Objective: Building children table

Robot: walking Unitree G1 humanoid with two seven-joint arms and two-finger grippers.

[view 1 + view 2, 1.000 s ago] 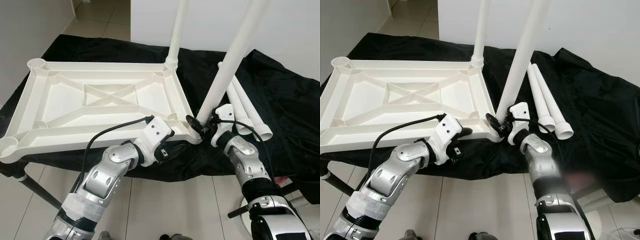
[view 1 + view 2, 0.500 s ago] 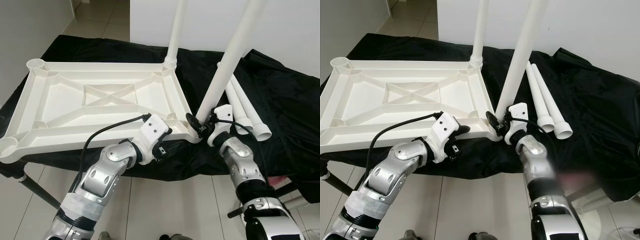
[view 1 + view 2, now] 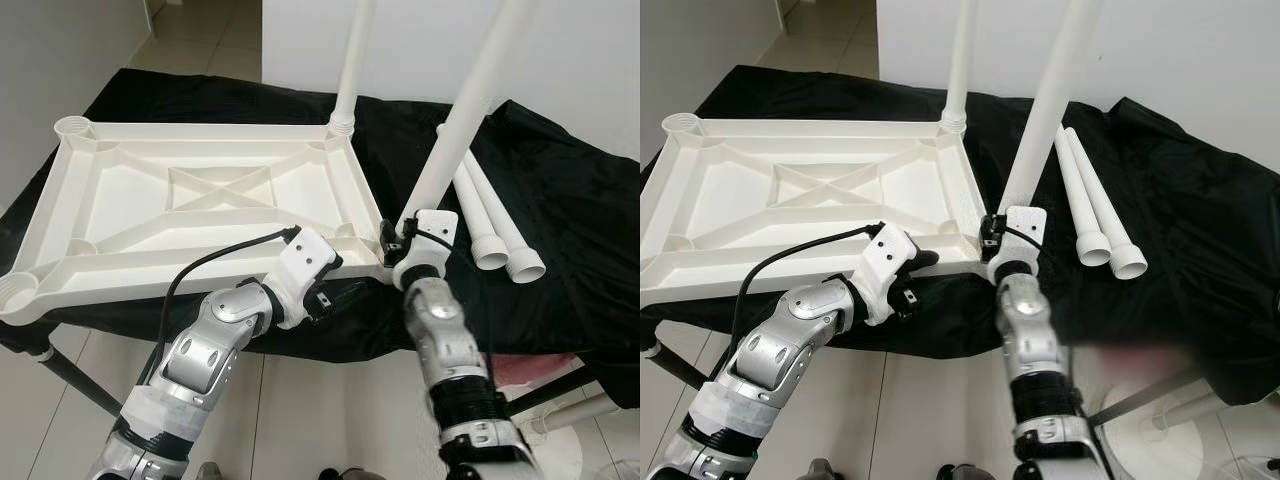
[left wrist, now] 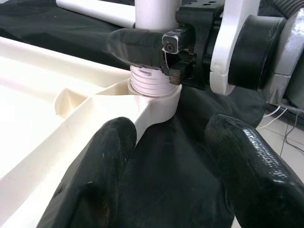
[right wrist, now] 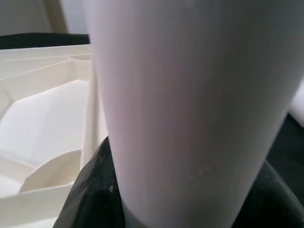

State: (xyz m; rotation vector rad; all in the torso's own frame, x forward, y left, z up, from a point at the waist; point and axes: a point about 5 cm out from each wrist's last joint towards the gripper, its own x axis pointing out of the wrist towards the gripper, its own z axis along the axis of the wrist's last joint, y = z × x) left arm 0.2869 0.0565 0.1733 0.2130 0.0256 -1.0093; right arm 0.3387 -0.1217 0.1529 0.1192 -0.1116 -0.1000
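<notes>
The white tabletop (image 3: 200, 130) lies upside down on a black cloth. One white leg (image 3: 350, 70) stands upright in its far right corner. My right gripper (image 3: 393, 238) is shut on the base of a second, tilted leg (image 3: 455, 130) at the near right corner. This leg's threaded end (image 4: 149, 84) sits in the corner socket (image 4: 161, 102) with several threads showing. My left gripper (image 4: 175, 180) is open just in front of that corner, at the tabletop's near edge, holding nothing. Two loose legs (image 3: 490, 225) lie on the cloth to the right.
The black cloth (image 3: 570, 210) covers the whole work table, whose front edge runs under both forearms. Open sockets sit at the tabletop's far left (image 3: 72, 127) and near left (image 3: 15, 293) corners. Tiled floor and a white stand base (image 3: 565, 455) lie below.
My right forearm has swung in from the right to straight below the corner, the wrist turning around the leg's base while still gripping it. The left arm has hardly moved.
</notes>
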